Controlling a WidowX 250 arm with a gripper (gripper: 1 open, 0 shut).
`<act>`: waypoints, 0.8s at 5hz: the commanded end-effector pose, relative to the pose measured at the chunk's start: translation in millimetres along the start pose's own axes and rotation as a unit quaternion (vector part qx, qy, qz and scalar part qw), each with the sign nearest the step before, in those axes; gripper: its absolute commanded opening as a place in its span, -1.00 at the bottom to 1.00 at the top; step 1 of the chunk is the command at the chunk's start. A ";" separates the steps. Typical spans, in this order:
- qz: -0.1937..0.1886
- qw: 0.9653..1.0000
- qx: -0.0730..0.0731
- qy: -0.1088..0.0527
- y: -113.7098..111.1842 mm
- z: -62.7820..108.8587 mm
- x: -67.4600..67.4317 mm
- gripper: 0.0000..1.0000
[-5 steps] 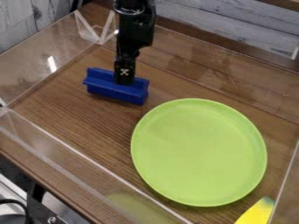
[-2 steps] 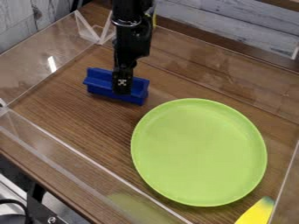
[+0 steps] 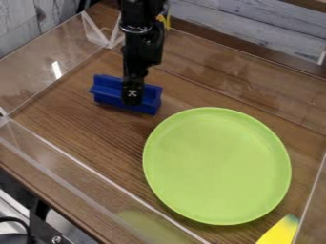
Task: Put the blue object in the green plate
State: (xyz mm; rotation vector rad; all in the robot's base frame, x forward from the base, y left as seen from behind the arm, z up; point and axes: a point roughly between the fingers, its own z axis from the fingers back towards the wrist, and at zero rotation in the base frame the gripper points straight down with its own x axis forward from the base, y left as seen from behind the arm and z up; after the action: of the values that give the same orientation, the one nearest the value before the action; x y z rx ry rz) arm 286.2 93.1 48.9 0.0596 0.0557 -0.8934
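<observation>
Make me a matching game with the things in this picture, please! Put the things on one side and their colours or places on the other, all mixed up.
Things:
1. blue object
2. green plate
3. pincer
4. table

Colours and places:
A. brown wood under everything
B. black, right above the block, pointing down
C. round and lime, with nothing on it
D. small and royal blue, left of the plate

Pairs: 1-D, 2-C, 3-B, 4-A
</observation>
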 end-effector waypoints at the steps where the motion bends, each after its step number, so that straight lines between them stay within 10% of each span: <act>1: 0.007 1.000 0.014 -0.005 5.0 5.0 -2.9 1.00; 4: 0.010 1.000 0.009 -0.007 1.2 -2.7 -5.7 1.00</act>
State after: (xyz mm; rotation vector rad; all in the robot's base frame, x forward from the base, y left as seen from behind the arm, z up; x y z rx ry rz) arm 279.4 93.7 38.2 0.0442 0.0562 -0.8844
